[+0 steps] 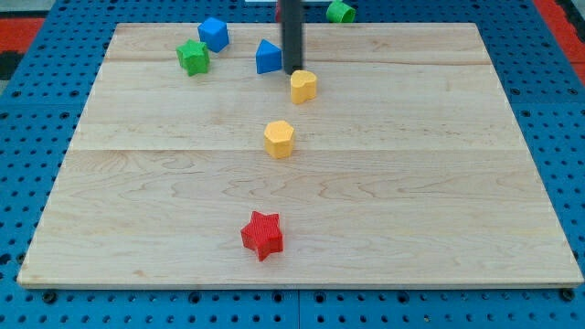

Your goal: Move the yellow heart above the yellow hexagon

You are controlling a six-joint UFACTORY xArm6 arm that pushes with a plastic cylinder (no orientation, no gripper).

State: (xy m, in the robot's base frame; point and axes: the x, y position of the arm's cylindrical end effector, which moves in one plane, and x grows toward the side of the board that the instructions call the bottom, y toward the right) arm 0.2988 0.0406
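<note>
Landmark: the yellow hexagon [280,139], near the middle of the wooden board [439,183]. Well to its upper left lies a green star [193,57], with a blue cube [214,34] just right of it and higher. A blue triangular block [268,58] sits above the hexagon, slightly left. My tip [292,72] rests just beside that block, touching or nearly touching the yellow heart [303,86], which lies directly above the hexagon, a little right. There are no fingers to grasp; the rod merely presses. A red star [262,235] lies well below the hexagon. A green block [341,11] sits far up right, off the board.
</note>
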